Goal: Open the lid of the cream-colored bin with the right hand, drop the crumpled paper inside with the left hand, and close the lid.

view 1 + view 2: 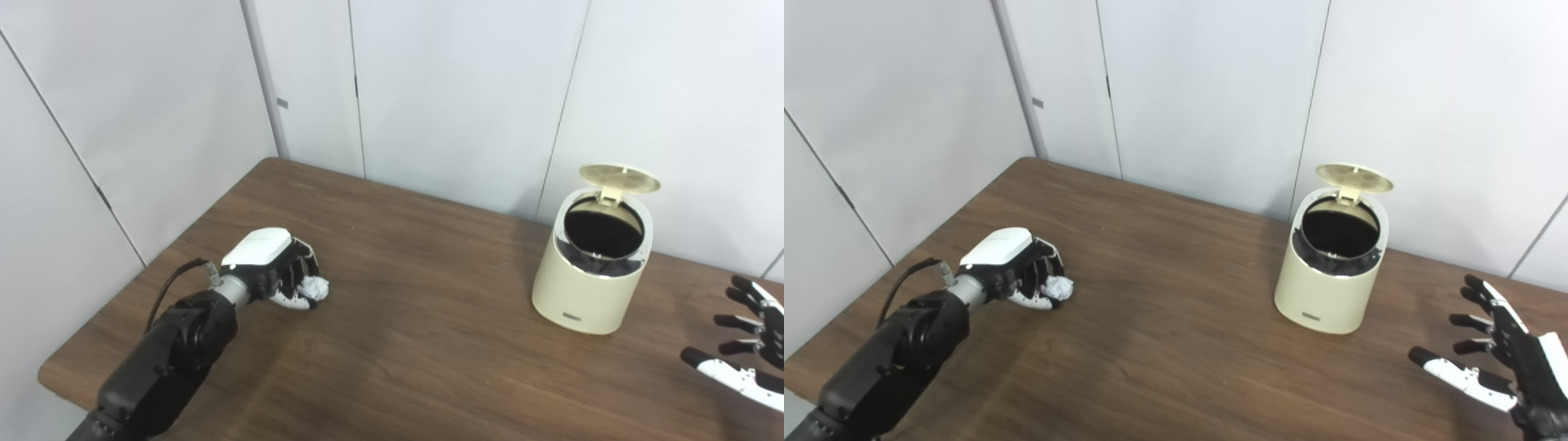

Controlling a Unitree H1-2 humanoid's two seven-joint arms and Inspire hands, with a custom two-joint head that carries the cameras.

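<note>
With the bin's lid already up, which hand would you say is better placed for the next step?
Left. The left hand is already closed around the crumpled paper, and the bin stands open. The right hand is empty, fingers spread.

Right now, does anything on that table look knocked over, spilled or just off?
Nothing stands out. The cream-colored bin stands upright with its lid flipped up, and nothing is spilled on the table. The left hand is closed on the crumpled paper, well left of the bin. The right hand waits open to the bin's right.
</note>
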